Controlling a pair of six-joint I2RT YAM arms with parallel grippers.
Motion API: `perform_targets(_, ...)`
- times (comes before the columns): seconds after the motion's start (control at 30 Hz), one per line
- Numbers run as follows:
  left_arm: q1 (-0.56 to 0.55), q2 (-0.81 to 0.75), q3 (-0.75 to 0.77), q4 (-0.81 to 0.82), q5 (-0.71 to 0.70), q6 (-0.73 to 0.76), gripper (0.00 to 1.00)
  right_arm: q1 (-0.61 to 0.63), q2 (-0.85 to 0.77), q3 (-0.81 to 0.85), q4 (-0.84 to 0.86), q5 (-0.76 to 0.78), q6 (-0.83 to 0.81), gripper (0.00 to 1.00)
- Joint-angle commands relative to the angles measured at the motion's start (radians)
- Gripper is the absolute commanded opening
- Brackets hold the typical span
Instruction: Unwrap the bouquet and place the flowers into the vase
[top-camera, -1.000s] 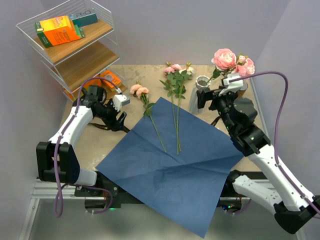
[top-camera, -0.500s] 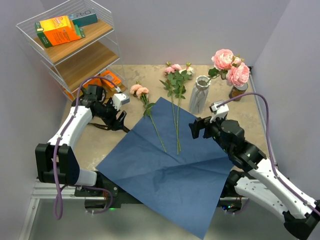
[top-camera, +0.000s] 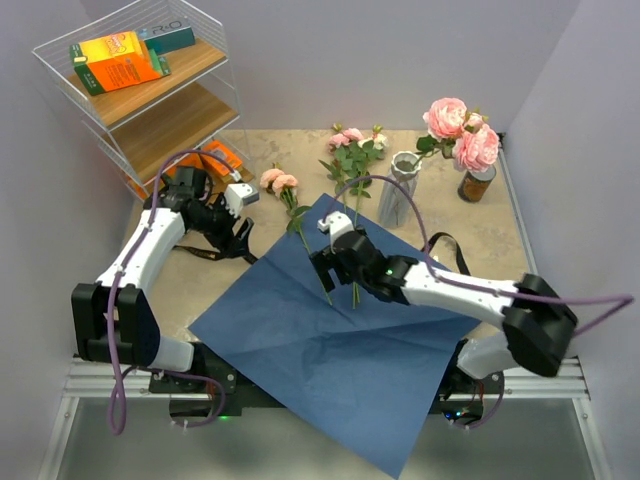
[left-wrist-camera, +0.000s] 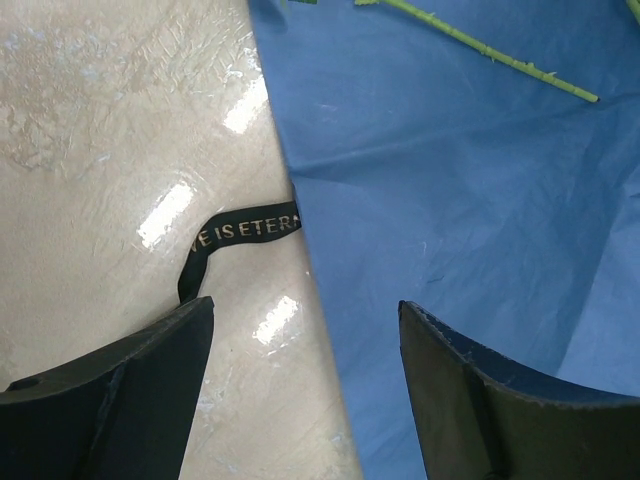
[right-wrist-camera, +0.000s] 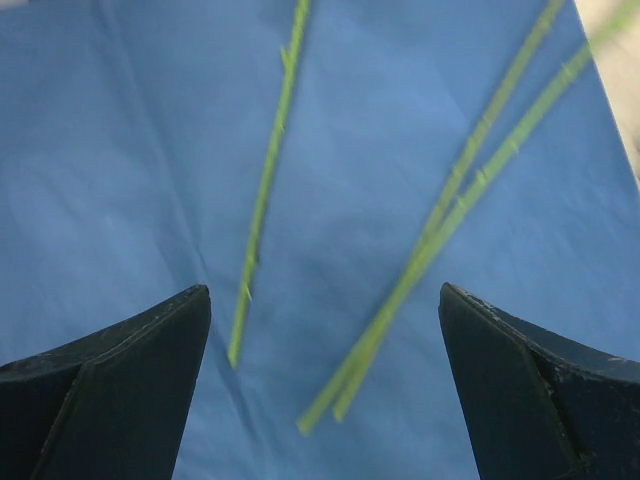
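Three long-stemmed pink roses (top-camera: 350, 160) to fetch, flat on unfolded blue paper sheet (top-camera: 330, 350). Pick-up step, seemingly: right gripper (top-camera: 325, 268) spread wide, empty, above stem ends. Calls for pinching one stem, carrying far-right to slim whitish ribbed vase (top-camera: 397, 195). Left gripper (top-camera: 238, 240) spread, empty, at sheet's left edge. Ample room above sheet.
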Motion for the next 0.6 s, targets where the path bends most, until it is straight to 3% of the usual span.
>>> perform_targets(0.0,0.01,0.007,0.041,0.001,0.025,-0.008,0.79,-0.032,0.164,0.198,0.145,-0.005,-0.008,0.99)
perform_targets(0.1,0.013,0.004,0.035,-0.002,0.017,0.004,0.79,-0.049,0.282,0.285,0.18,-0.004,-0.007,0.98)
perform_targets(0.23,0.025,0.001,0.025,-0.002,0.005,0.026,0.79,-0.057,0.412,0.364,0.203,0.138,-0.014,0.9)
perform_targets(0.47,0.047,0.007,0.001,0.008,0.002,0.047,0.79,-0.133,0.488,0.417,0.179,0.275,0.035,0.7)
perform_targets(0.57,0.051,0.018,-0.001,0.01,0.005,0.052,0.79,-0.174,0.506,0.413,0.182,0.262,0.044,0.67)
